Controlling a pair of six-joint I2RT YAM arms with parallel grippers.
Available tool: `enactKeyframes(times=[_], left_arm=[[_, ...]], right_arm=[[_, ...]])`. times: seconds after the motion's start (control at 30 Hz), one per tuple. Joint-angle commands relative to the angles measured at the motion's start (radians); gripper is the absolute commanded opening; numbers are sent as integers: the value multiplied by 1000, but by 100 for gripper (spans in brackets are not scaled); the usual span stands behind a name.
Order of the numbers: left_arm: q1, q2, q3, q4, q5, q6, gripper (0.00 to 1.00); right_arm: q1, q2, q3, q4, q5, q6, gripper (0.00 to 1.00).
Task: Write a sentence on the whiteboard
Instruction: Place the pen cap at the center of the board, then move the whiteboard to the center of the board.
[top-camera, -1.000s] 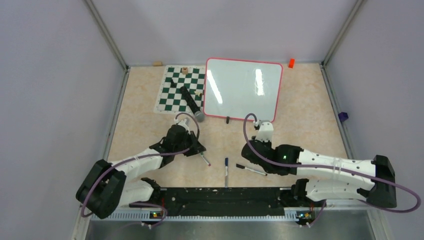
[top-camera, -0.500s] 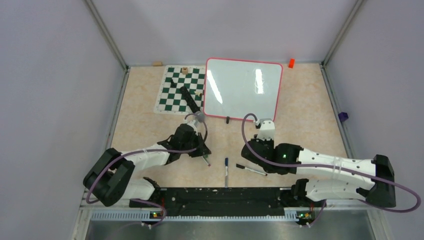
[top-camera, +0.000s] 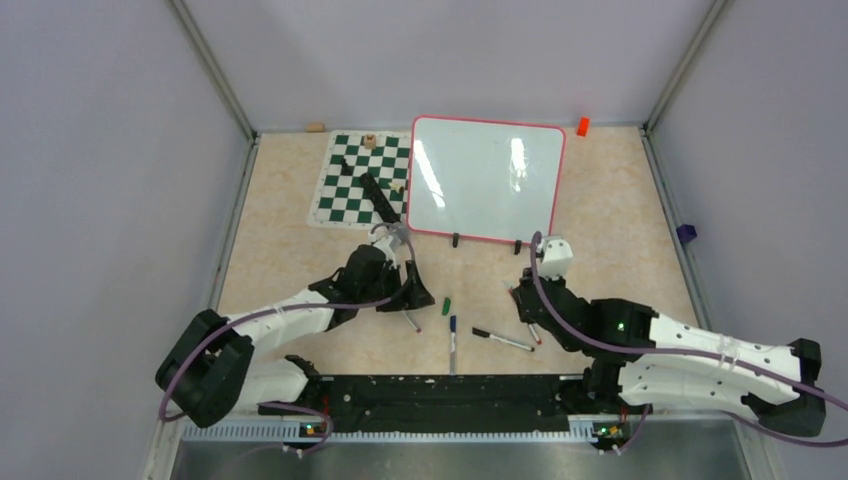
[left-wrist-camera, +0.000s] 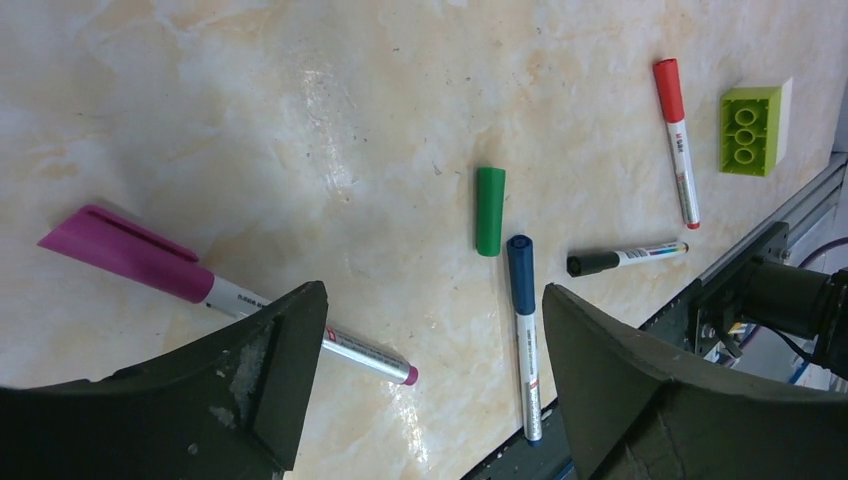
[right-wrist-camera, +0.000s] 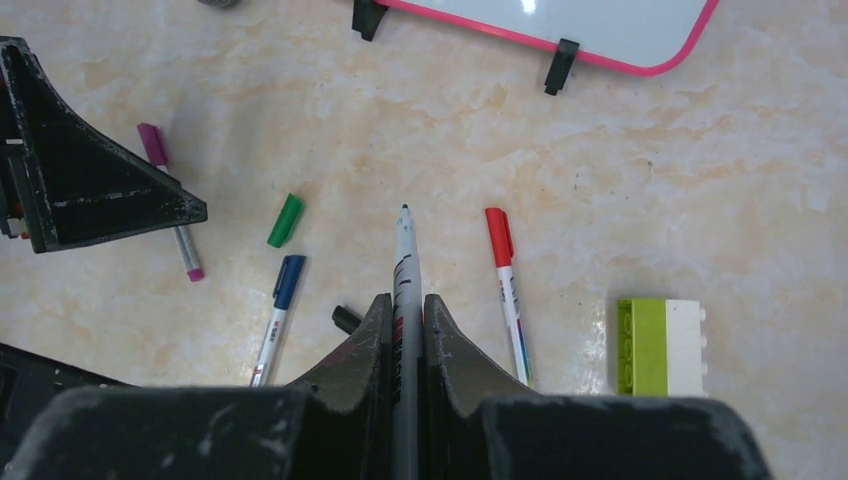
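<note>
**Board dead ahead of my right pincer**

The whiteboard (top-camera: 487, 180) stands blank at the worktop's back, nearest my right arm. My right pincer (right-wrist-camera: 404, 310) is clenched on an uncapped marker (right-wrist-camera: 405, 250), which points lengthwise at the board. My left pincer (left-wrist-camera: 430, 300) gapes empty near the green cap (left-wrist-camera: 490, 210).

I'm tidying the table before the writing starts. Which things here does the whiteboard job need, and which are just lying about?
Needed: whiteboard, blank; uncapped marker gripped in the right pincer; green cap, probably that marker's.
Lying about: purple marker, blue marker, red marker, black marker, lime brick, chess mat.
</note>
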Motion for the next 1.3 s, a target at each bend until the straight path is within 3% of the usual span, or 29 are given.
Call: enactKeyframes(times=[0.0,0.27,0.3,0.4,0.57,0.67,0.87,1.0,1.27], left_arm=[[-2,-92,41,-73,-30,41,84],[-2,-243,111,-318,-163,98,85],[-3,-272,110,-327,-169,111,96],[-2,-361,100,-335,-195,133,99],[-3,-472,84,-341,-318,138,99],[-3,-500,57,-298,-331,174,99],[0,-456,49,-188,-275,246,99],[10,-392,133,-244,-218,335,99],[21,-371,140,-175,-32,206,99]], right_arm=[[-7,-71,-36,71,38,-44,0],[-34,41,42,107,62,-139,0],[-39,61,58,110,80,-158,0],[-89,83,103,132,82,-226,0],[-346,81,159,165,-242,-303,0],[-440,82,183,131,-412,-347,0],[-450,51,228,30,-401,-330,0],[-449,7,202,36,-368,-205,0],[-449,-19,109,78,-239,-20,0]])
